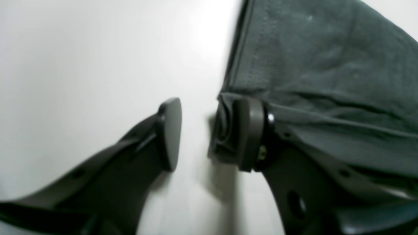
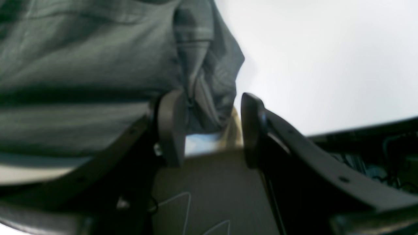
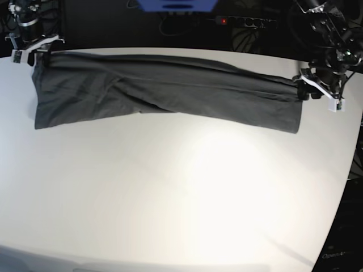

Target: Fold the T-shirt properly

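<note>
T-shirt point(image 3: 164, 90) lies long across the white table point(image 3: 181, 192); both grippers' jaws spread at its ends.

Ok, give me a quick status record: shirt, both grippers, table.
T-shirt: dark grey, laid out as a long band across the far side of the table
left gripper: open at one end of the shirt, a bunched corner of fabric against one of the fingers
right gripper: fingers apart with a fold of fabric between them, at the opposite end; real grip cannot be told
table: white
</note>
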Tool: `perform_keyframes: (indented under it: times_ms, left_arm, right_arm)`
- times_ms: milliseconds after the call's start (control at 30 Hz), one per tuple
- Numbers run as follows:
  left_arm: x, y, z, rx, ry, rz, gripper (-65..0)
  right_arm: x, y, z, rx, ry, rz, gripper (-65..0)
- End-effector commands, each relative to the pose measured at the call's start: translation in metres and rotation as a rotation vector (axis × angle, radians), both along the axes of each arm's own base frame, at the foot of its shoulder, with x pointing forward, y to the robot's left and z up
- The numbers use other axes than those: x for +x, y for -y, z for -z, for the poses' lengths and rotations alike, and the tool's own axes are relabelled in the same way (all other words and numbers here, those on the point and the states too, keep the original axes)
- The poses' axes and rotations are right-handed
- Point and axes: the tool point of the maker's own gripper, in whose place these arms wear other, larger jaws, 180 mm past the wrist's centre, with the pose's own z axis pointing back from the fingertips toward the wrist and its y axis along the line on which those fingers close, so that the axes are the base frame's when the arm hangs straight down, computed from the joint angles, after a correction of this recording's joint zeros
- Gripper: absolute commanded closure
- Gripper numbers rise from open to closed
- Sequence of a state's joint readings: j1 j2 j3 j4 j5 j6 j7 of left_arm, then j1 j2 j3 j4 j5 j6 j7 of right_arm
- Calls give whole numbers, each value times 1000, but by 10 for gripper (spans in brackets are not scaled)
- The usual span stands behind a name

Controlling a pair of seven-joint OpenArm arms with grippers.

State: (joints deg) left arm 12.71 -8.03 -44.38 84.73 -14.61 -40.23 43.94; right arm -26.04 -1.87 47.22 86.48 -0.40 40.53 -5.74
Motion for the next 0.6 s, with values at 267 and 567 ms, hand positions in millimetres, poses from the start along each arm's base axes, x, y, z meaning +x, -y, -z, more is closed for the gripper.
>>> perform_keyframes:
  times_ms: [267,567]
  left_arm:
    - [-2,-4,-1,17,-11,-1,-263]
    - [-1,-4,-1,15,-10,-1,-263]
  right_arm:
    - [27,17,-38,-106,72,-39,-276]
    - [44,30,-55,-152,109,-54,-276]
